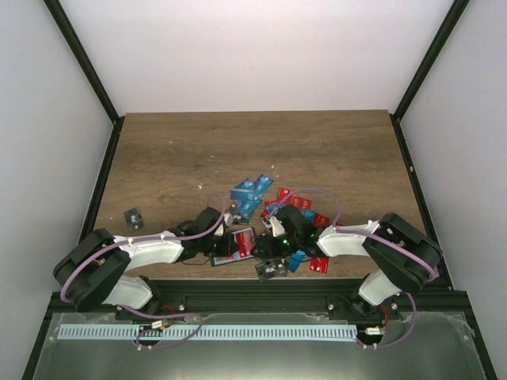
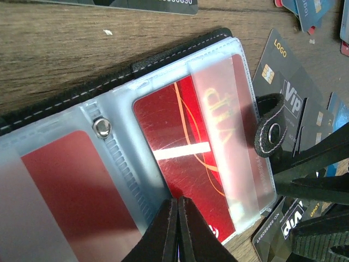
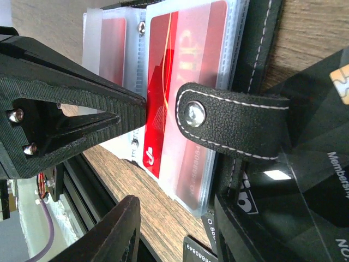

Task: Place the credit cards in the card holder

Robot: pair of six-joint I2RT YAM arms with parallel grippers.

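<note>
Card holder (image 2: pixel 163 54) open, clasp tab (image 2: pixel 270 131) over sleeve edge (image 2: pixel 248 109), black cards (image 2: pixel 297 90) beside

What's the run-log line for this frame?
phase: card insertion | left gripper: shut, tips on red card | red card: partly in card holder sleeve | right gripper: open by clasp tab

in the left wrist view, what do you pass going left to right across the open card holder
plain red card, round silver snap stud, red card with gold swirls, black leather clasp tab, black vip card with gold chip
</note>
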